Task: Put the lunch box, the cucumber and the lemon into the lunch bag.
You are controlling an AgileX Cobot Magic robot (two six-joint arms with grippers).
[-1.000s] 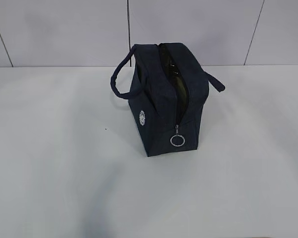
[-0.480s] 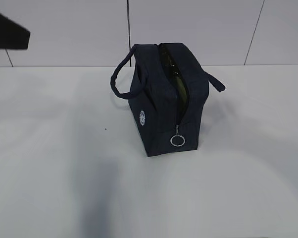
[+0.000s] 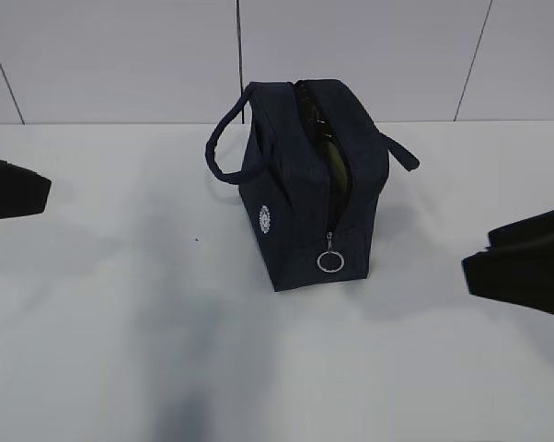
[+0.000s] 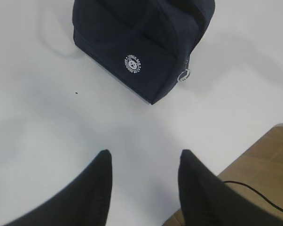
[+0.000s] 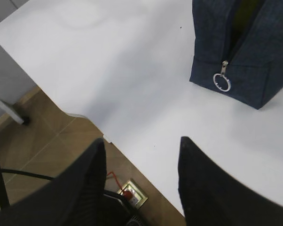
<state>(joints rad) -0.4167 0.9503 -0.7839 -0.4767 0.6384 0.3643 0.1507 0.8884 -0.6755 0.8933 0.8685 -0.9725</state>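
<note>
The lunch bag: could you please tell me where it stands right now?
In the exterior view the lunch bag stands upright on the white table, near the middle toward the back wall, zipper open.

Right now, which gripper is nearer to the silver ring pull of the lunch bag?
The right gripper, by a clear margin. It hangs open over the table edge, right of the ring pull. The left gripper, also open, is off to the lunch bag's left side.
</note>
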